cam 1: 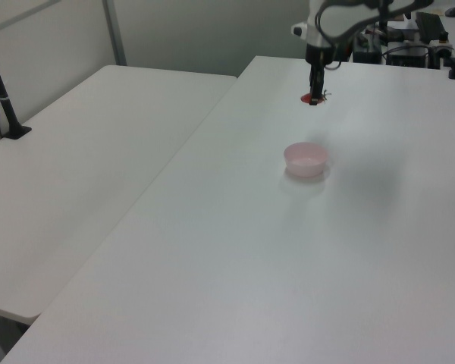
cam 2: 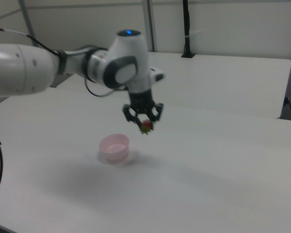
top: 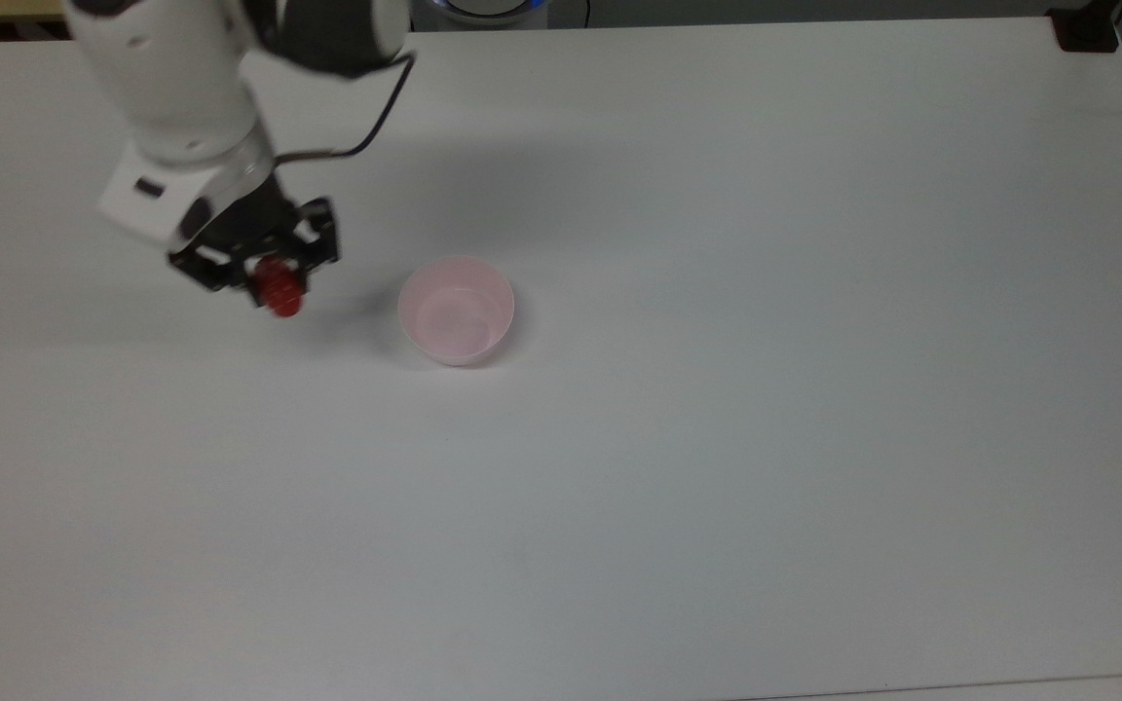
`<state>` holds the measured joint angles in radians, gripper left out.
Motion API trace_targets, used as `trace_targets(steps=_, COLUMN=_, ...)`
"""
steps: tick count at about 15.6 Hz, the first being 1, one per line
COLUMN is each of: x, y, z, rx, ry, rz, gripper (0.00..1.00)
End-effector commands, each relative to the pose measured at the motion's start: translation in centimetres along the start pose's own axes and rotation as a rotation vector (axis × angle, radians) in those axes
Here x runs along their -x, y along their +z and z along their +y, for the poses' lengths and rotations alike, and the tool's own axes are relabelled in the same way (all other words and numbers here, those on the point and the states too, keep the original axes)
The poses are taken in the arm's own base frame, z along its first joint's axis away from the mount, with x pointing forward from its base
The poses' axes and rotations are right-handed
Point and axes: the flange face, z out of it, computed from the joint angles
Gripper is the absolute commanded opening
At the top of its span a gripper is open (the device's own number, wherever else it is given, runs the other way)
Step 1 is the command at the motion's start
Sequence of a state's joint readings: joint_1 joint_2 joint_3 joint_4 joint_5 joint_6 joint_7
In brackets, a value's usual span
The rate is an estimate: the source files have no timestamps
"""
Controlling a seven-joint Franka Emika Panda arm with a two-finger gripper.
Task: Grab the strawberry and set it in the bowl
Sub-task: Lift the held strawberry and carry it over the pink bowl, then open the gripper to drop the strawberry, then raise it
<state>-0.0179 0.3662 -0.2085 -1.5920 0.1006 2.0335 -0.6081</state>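
The hand (top: 264,263) was clamped on the strawberry (top: 278,284), with one black finger on each side of the fruit. The strawberry hung just below the hand, and its red body stuck out under the fingertips. In the right view the hand (cam 2: 143,116) was clearly above the worktop (cam 2: 223,165), so the strawberry (cam 2: 146,126) was in the air and did not touch the surface. Its green cap could be seen there at the lower end of the fruit.

The bowl (top: 457,310) stood on the worktop (top: 717,389), apart from the hand, on the top view's right of it and a little lower in the picture. In the right view the bowl (cam 2: 114,147) was below the hand and on the right view's left of it. In the left view the bowl (cam 1: 306,158) was nearer to the camera than the hand (cam 1: 315,95), and the strawberry (cam 1: 311,98) was only a small red spot at the fingertips. Nothing lay inside the bowl.
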Motion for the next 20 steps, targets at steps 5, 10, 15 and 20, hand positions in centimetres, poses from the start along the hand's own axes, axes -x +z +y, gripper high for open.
trace_targets(steps=5, x=-3.3, y=2.8, z=-13.7, rx=-0.065, ry=0.002, rz=-0.103, gripper=0.14)
trace_targets(steps=10, x=-5.0, y=5.8, z=-15.1, rx=-0.028, ry=0.068, rz=-0.093, gripper=0.54)
trace_targets(steps=15, x=-3.5, y=0.9, z=-13.3, rx=-0.012, ry=0.087, rz=-0.075, gripper=1.00)
trace_targets(steps=20, x=0.1, y=-9.7, z=-12.6, rx=0.106, ry=0.210, rz=-0.057, gripper=1.00)
